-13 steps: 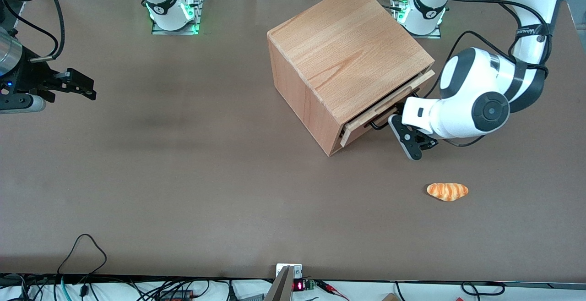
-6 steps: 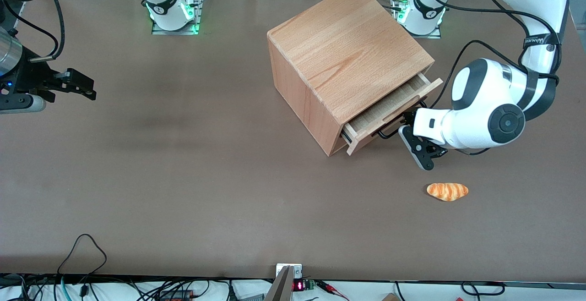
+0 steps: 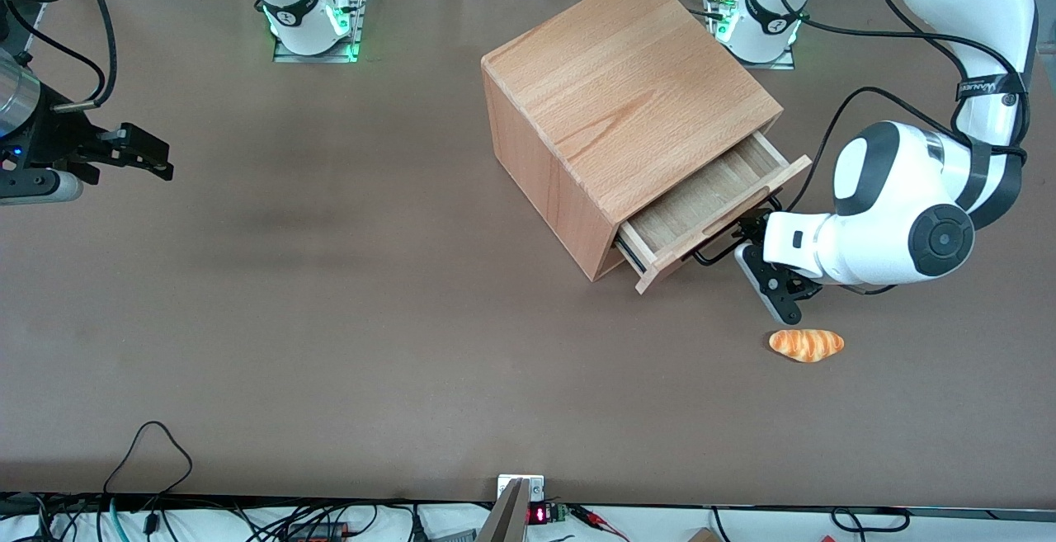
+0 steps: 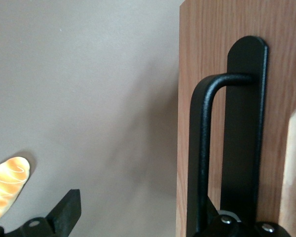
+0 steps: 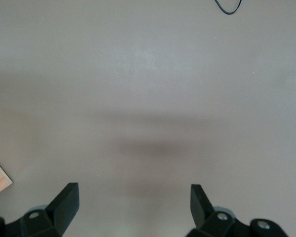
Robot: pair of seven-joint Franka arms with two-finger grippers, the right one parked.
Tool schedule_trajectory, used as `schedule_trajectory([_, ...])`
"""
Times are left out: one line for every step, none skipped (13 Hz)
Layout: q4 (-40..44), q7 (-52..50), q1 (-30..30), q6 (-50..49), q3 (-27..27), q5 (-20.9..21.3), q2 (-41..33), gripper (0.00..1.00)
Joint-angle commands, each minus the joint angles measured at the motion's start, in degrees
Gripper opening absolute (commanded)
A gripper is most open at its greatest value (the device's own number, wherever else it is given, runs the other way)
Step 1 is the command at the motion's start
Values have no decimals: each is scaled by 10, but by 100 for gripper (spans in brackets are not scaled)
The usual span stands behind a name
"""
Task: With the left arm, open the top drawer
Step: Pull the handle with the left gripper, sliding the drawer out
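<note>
The top drawer (image 3: 701,194) of the wooden cube cabinet (image 3: 627,88) stands partly pulled out, its light wood tray showing. Its thin black bar handle (image 3: 716,252) runs along the flat front. The left arm (image 3: 899,212) reaches in from the working arm's end, with its gripper (image 3: 763,266) open right at the handle. In the left wrist view the handle (image 4: 202,148) stands off the drawer front (image 4: 286,74). One finger (image 4: 66,212) hangs free over the table; the other is tucked in at the bar, so the gripper (image 4: 138,210) straddles the handle's bar.
A croissant-like bread (image 3: 806,344) lies on the brown table (image 3: 330,319) just nearer the front camera than the gripper; it also shows as the bread (image 4: 5,187) in the left wrist view. The arm bases (image 3: 759,22) stand at the table's back edge.
The drawer has slid farther out of the cabinet, step by step, as the left arm and gripper drew away from the cabinet toward the bread.
</note>
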Motion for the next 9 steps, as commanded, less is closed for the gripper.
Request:
schedule_trajectory([50, 15, 6, -3, 1, -4, 33, 100])
schedule_trajectory([55, 15, 8, -3, 1, -4, 34, 100])
schedule_trajectory([56, 15, 11, -2, 2, -4, 35, 100])
schedule_trajectory([64, 15, 15, -2, 2, -4, 39, 100])
schedule_trajectory([77, 18, 18, -3, 2, -4, 44, 100])
schedule_trajectory([82, 18, 18, -3, 2, -3, 48, 100])
schedule_trajectory([85, 18, 20, -3, 2, -3, 49, 100])
schedule_trajectory([89, 18, 21, -3, 3, -3, 51, 100])
schedule_trajectory([96, 18, 25, -3, 3, -3, 55, 100])
